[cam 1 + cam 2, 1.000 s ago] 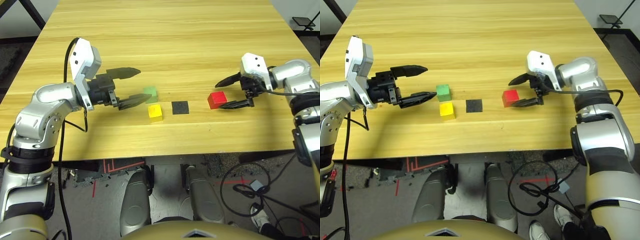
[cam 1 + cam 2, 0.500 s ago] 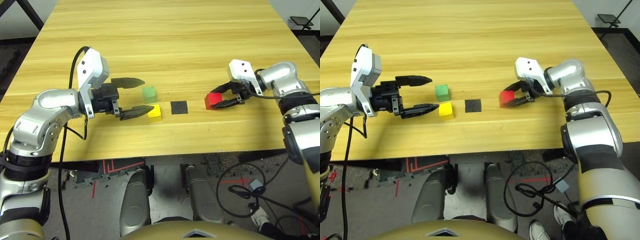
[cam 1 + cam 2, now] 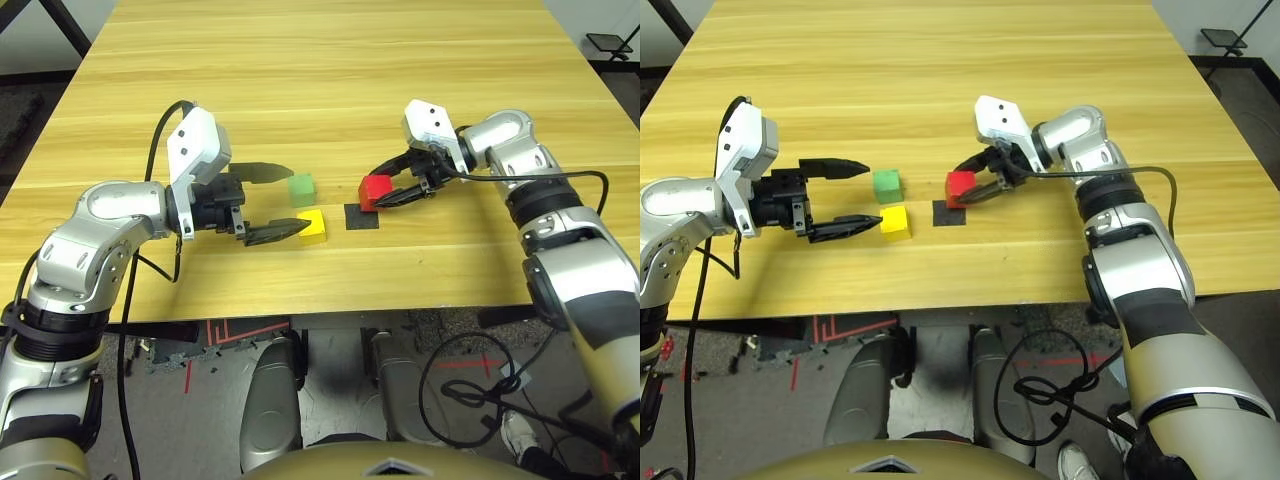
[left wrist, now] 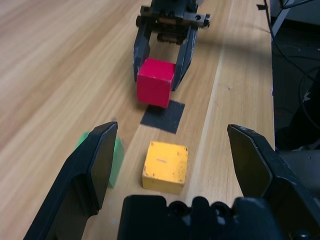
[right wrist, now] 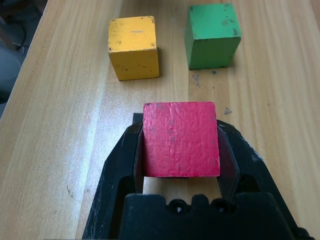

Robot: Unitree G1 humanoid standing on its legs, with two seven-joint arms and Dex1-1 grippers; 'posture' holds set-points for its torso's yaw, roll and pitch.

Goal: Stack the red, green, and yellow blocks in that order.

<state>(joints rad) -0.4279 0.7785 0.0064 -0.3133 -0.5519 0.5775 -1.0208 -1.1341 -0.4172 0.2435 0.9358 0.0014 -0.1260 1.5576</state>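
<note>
My right gripper (image 3: 392,185) is shut on the red block (image 3: 375,190), holding it just above the far edge of the flat black square patch (image 3: 361,216); the right wrist view has the red block (image 5: 180,138) clamped between both fingers. The green block (image 3: 300,188) and the yellow block (image 3: 312,225) rest on the table left of the patch, green farther from me. My left gripper (image 3: 285,200) stands open just left of those two blocks, one finger beside the green, the other well higher than the yellow block (image 4: 165,167) and clear of it.
The wooden table (image 3: 340,80) stretches wide and bare beyond the blocks. A black cable (image 3: 160,120) loops over my left arm. The table's front edge (image 3: 330,305) runs close below the blocks.
My right gripper has carried the red block leftward, from right of the black patch to just above its far edge. The left gripper edged slightly toward the yellow and green blocks.
</note>
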